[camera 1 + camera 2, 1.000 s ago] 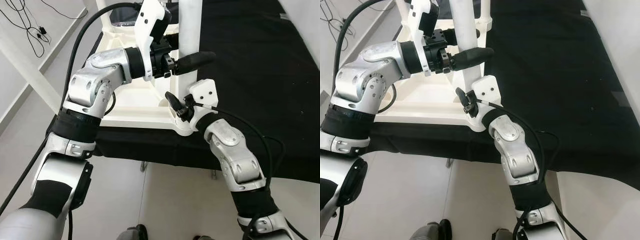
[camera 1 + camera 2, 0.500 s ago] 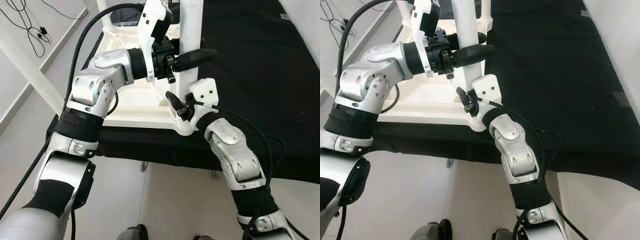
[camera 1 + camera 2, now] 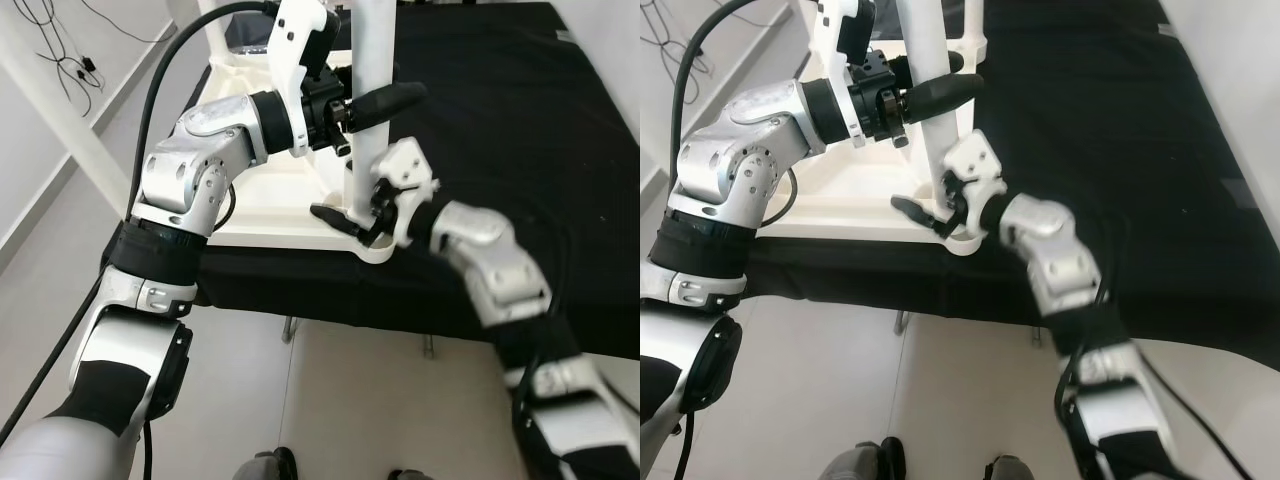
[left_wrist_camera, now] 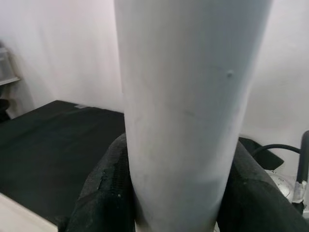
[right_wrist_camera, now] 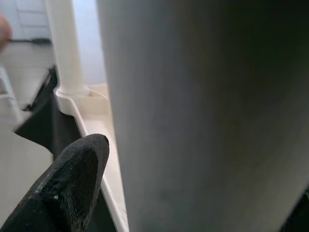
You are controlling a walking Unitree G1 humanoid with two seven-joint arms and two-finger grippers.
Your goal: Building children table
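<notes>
White plastic makes up the children's table top (image 3: 270, 200), which lies upside down on a black-covered table (image 3: 520, 130) in the upper middle of the head views. One white table leg (image 3: 368, 120) stands upright in the socket at the near right corner of the top, rising out of the top edge of the frame.

The left end effector (image 3: 385, 100) reaches in from the lower left and is closed around this leg about halfway up the part that can be seen. One black finger (image 3: 390, 97) lies across the front of the leg, pointing toward the right of the frame. In the left wrist view the pale column of the leg stands between the two black pads (image 4: 106, 188), which press against it on either side.

The right end effector (image 3: 350, 215) comes in from the lower right and sits low at the foot of the same leg, by the corner socket. Its fingers are spread apart, one black finger (image 3: 335, 213) stretched out toward the left just above the white surface of the top, beside the leg's base. In the right wrist view the leg passes very close, with one black fingertip (image 5: 72, 183) beside it; whether it touches the leg cannot be told, and the arm is blurred.

A second white leg (image 5: 65, 48) stands at a far corner of the top.
</notes>
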